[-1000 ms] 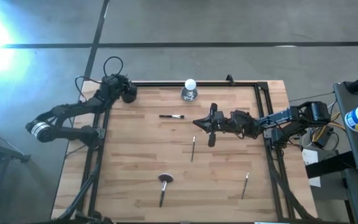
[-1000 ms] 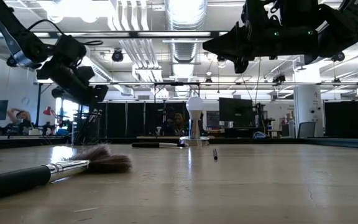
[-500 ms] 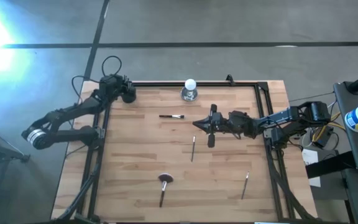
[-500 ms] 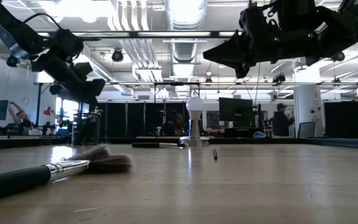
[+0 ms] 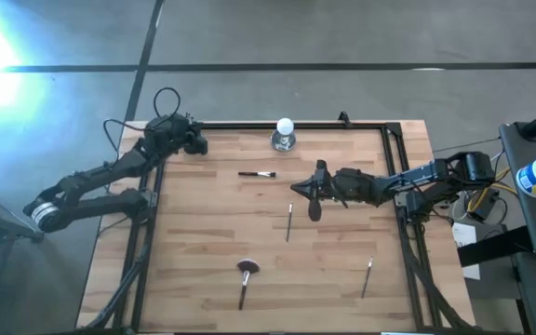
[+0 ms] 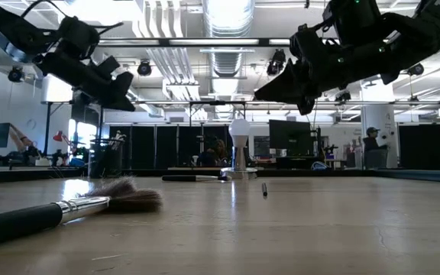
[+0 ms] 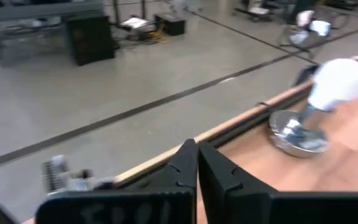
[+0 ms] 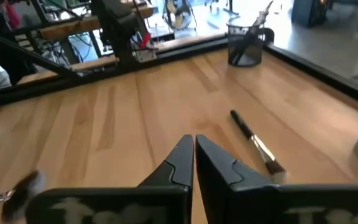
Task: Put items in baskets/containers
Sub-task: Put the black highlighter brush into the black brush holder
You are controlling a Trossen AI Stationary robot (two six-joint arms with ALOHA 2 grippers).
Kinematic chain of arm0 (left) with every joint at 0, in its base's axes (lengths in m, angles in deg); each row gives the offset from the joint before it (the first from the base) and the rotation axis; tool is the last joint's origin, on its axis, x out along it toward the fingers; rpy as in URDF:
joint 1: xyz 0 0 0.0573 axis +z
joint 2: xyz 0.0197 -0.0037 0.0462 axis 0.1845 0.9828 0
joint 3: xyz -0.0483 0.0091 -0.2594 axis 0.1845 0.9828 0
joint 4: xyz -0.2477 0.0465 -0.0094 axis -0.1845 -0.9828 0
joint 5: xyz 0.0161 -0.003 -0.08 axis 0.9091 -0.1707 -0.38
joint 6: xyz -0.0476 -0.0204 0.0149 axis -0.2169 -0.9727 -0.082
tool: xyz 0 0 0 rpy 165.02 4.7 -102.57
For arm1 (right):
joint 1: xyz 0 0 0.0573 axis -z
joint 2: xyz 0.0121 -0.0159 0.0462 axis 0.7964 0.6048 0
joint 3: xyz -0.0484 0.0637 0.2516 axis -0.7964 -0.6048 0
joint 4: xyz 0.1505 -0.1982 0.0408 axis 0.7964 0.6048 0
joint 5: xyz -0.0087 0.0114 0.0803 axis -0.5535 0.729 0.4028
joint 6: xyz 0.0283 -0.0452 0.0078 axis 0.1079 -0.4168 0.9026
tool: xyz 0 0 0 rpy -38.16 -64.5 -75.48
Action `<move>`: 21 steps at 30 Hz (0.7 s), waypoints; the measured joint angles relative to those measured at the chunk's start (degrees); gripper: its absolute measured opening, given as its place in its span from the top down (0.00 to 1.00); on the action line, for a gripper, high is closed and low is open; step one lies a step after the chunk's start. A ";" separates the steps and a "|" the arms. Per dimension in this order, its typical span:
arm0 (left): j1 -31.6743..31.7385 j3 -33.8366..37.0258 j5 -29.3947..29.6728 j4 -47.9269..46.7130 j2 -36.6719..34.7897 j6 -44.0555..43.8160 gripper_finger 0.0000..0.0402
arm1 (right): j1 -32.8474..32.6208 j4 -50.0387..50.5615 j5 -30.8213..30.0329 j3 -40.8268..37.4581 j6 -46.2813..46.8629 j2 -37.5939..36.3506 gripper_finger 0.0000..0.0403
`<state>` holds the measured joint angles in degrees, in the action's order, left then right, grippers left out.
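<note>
The black cup (image 8: 246, 50) stands at the table's far left corner with brushes sticking up out of it; the low view shows this cup (image 6: 107, 159) too. My left gripper (image 5: 202, 145) hovers above it, shut and empty (image 7: 196, 149). My right gripper (image 5: 292, 186) hangs shut and empty over the table's middle (image 8: 193, 146). One thin brush (image 5: 257, 173) lies flat just beyond it, and another (image 5: 288, 223) lies on its near side. A fluffy-headed brush (image 5: 245, 277) and a third thin brush (image 5: 367, 276) lie toward the near edge.
A white ball on a silvery base (image 5: 285, 136) stands at the far edge, right of the cup. A black frame rail (image 5: 296, 124) runs along the table's far and side edges. Bare wood lies between the scattered brushes.
My left gripper has risen above the cup and tipped from pointing down toward nearly level, shifting a little toward the table's right. My right gripper has tipped its fingertips downward while staying over the same spot. The brushes on the table have not moved.
</note>
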<state>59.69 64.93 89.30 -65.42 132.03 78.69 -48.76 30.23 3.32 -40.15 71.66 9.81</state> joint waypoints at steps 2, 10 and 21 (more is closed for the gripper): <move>-2.88 0.02 -0.14 -0.01 -0.04 0.18 0.99 | -0.02 0.81 0.02 0.00 0.89 0.00 0.95; -22.43 0.07 -8.95 -1.94 -0.03 3.35 1.00 | -0.04 1.21 0.04 0.02 2.23 -0.02 0.86; -56.18 0.09 -2.72 -9.93 4.58 -8.20 1.00 | -0.74 1.27 0.21 0.07 2.23 -0.02 0.77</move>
<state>3.51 65.01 86.58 -75.35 136.60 70.50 -49.50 31.50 3.53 -40.08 73.89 9.78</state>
